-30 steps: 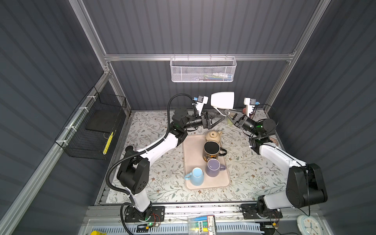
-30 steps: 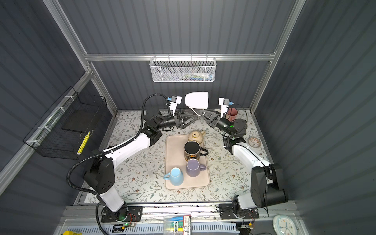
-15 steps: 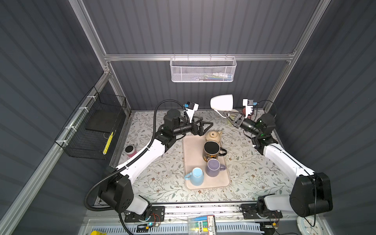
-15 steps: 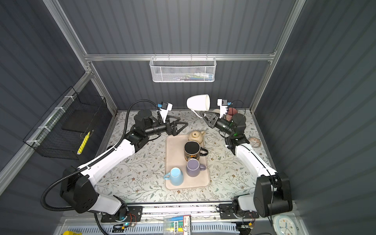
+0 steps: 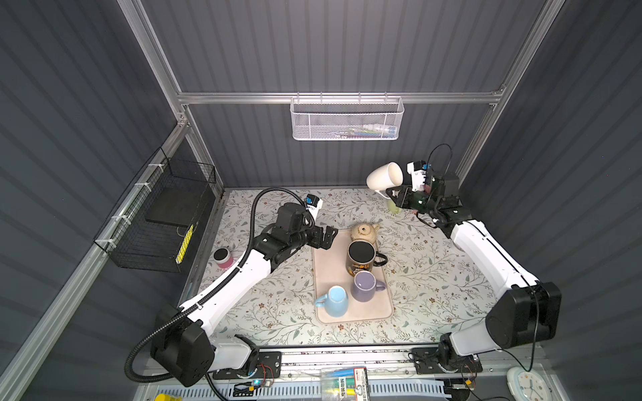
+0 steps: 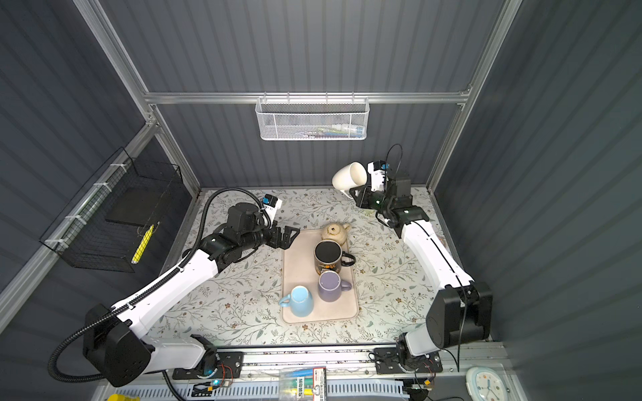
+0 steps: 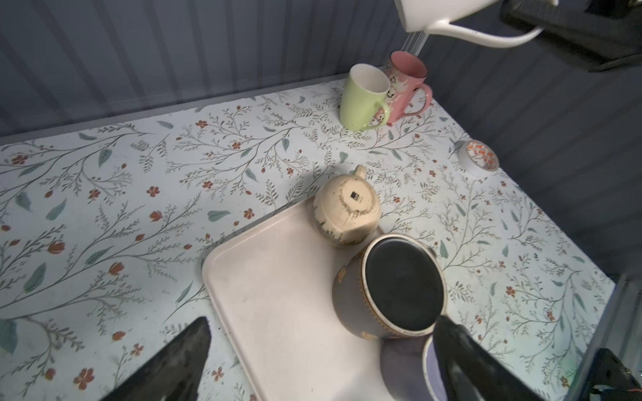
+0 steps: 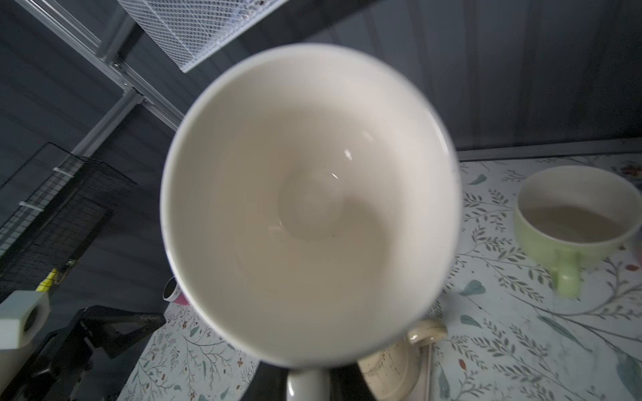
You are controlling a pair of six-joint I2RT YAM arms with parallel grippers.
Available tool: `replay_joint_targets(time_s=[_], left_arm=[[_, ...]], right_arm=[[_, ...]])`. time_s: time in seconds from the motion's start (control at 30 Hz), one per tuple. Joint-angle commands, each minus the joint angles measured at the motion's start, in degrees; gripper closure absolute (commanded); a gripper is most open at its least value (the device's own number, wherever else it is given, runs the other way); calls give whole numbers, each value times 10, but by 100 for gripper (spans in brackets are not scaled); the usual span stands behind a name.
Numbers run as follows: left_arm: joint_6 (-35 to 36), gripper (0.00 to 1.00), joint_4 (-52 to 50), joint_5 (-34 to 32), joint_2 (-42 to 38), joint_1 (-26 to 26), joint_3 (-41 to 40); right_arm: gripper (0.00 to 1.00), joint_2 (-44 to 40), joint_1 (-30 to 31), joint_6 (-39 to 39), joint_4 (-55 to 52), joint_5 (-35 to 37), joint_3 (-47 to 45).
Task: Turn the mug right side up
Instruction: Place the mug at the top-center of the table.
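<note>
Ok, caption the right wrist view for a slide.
White mug held by its handle, mouth facing the camera; green mug nearby.

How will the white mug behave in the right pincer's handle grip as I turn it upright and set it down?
The white mug looks glazed ceramic: rigid, probably breakable if dropped. Held only by its thin handle in the right pincer, it may swivel. Its narrow base could tip.

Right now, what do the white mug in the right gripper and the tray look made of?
The white mug is likely glazed ceramic: glossy highlights inside and a thick rim. The tray is probably matte plastic: dull pinkish surface, rounded raised rim, no glare.
</note>
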Motion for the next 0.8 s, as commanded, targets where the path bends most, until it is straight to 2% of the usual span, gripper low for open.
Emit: replay_joint_targets(time_s=[0.0,0.17,0.3,0.47,0.63,0.77], left_arm=[[18,0,-52,-55,-27,0,-20],[11,0,-16,-158,-98,-1,-75],[-32,0,-4,-225,-139,0,-96],[-2,0,-59,-205,-107,-1,-65],[6,0,-103,-209,-66,-1,-52],[1,0,-120,-226,-39,-1,-42]], right_arm=[[100,16,5,-61,-73,58,49],[100,70,15,-86,-142,130,111],[100,123,26,-105,-187,170,173],[100,190,40,-127,-238,222,261],[100,258,47,-145,-269,261,336],[100,328,50,-157,-323,280,429]])
